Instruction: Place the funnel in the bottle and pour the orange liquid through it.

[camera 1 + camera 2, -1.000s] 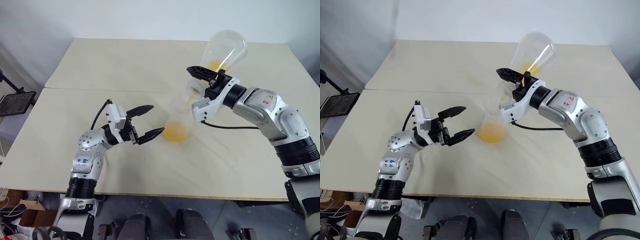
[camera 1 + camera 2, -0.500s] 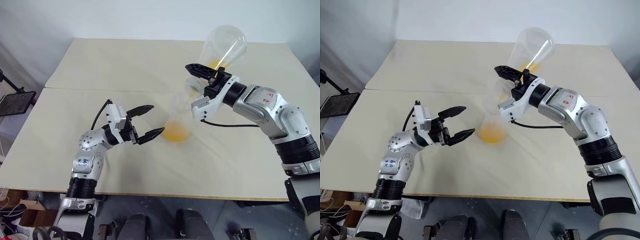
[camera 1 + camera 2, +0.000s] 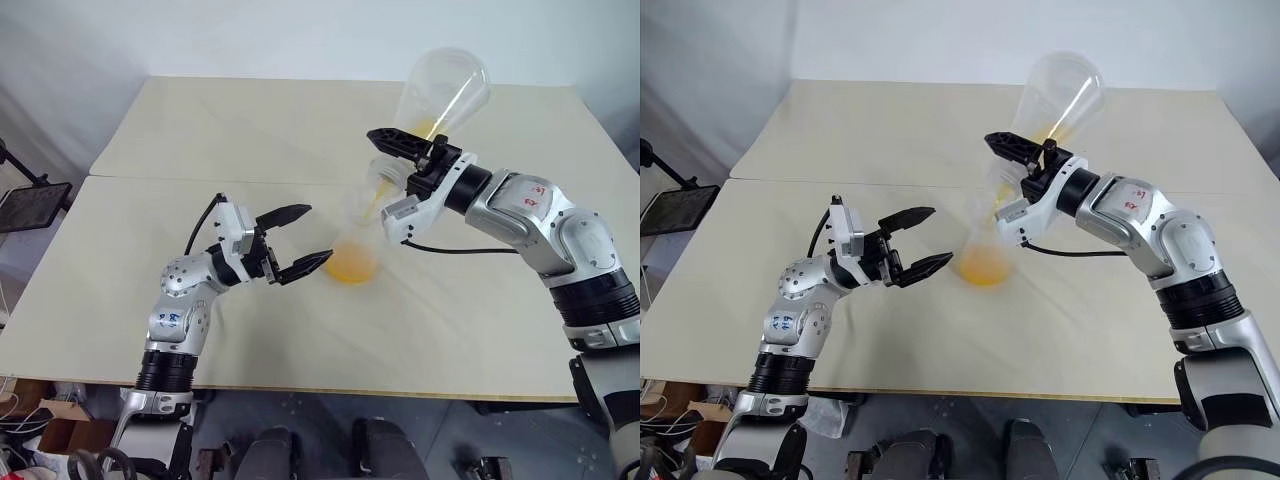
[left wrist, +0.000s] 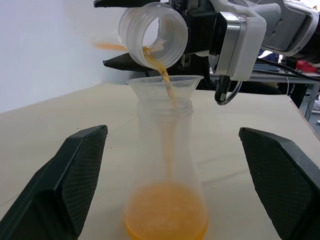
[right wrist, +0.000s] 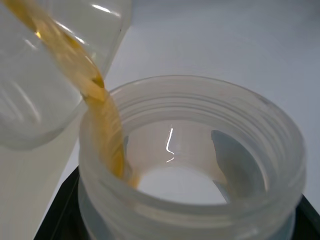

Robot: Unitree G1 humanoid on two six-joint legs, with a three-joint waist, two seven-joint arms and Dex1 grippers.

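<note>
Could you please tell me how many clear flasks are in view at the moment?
2: the bottle stands on the table just beyond the open left end effector's fingers; the larger flask is tipped above it in the right end effector.

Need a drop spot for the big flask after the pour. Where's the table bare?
Bare: far half of the table beyond the seam, and the near strip right of the bottle. Crowded: centre, where the open left gripper flanks the bottle and the right gripper tilts the larger flask.
</note>
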